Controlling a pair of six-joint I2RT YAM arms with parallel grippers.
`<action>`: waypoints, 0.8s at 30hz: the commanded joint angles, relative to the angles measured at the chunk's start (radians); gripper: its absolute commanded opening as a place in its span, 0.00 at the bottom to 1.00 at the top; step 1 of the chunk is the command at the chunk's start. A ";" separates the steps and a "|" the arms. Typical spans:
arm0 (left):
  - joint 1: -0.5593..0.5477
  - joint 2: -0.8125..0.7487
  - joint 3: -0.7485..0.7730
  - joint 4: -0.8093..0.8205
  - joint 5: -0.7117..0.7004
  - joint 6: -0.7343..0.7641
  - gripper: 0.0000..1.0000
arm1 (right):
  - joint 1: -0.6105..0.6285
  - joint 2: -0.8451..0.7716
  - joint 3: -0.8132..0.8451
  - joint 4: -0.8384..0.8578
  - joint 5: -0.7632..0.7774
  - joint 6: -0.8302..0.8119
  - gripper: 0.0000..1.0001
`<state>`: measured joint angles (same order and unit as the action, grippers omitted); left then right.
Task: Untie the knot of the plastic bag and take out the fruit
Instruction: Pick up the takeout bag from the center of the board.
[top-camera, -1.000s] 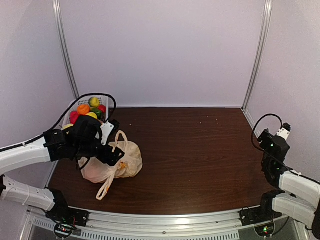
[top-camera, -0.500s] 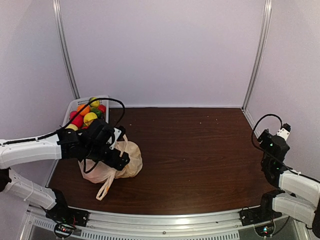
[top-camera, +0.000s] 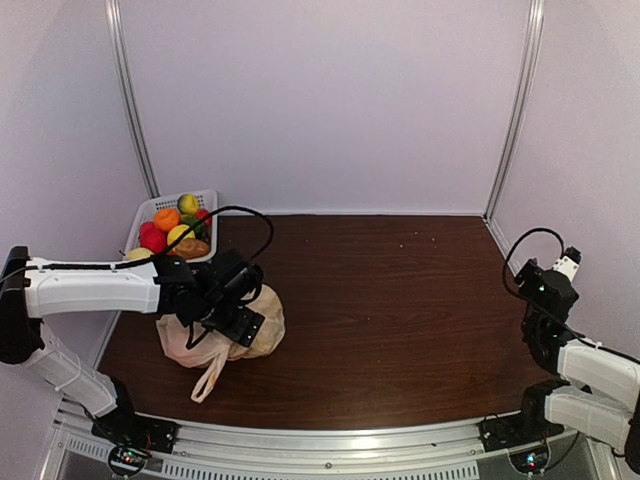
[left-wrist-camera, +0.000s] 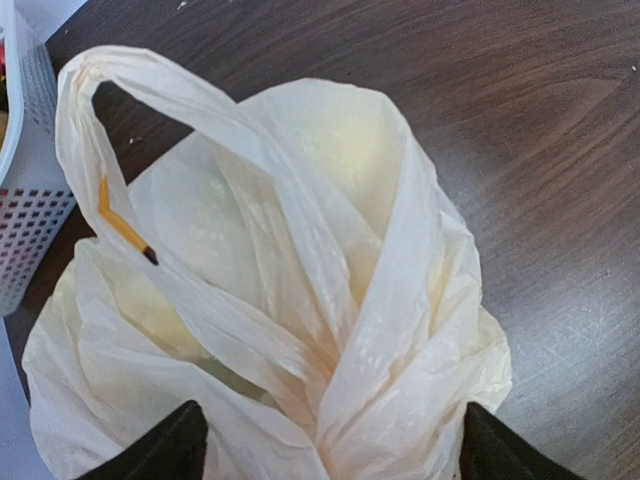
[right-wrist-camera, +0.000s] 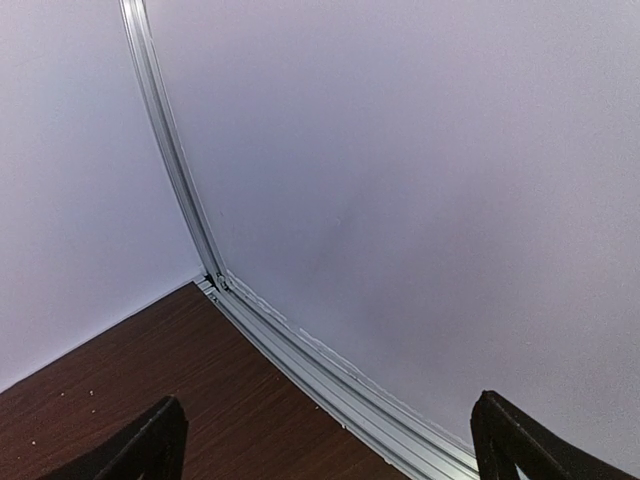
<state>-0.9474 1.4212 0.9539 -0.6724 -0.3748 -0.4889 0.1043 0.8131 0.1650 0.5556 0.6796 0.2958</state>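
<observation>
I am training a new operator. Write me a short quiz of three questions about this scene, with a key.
1. Fill the gap: the right claw, far from the plastic bag, stands ___.
2. True or false: the knot is already untied.
3. Which claw hangs over the bag? A) left claw B) right claw C) both
Key: 1 open; 2 false; 3 A.

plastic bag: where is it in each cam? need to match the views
Top external: the plastic bag is left of centre, just below the white basket in the picture.
Left wrist: it fills most of the frame.
Right wrist: not in it.
Shared landmark: the white basket, which sits at the left edge of the left wrist view.
</observation>
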 joint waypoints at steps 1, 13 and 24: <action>-0.015 0.022 0.018 -0.042 -0.059 -0.041 0.80 | -0.005 0.012 0.031 -0.025 0.024 0.012 1.00; -0.029 0.001 0.029 -0.046 -0.087 -0.060 0.22 | -0.005 0.024 0.037 -0.035 0.029 0.018 1.00; -0.033 -0.130 0.049 0.048 0.028 -0.026 0.00 | -0.006 0.023 0.035 -0.037 0.034 0.025 1.00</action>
<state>-0.9726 1.3727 0.9588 -0.7151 -0.4332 -0.5491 0.1040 0.8349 0.1776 0.5377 0.6868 0.3077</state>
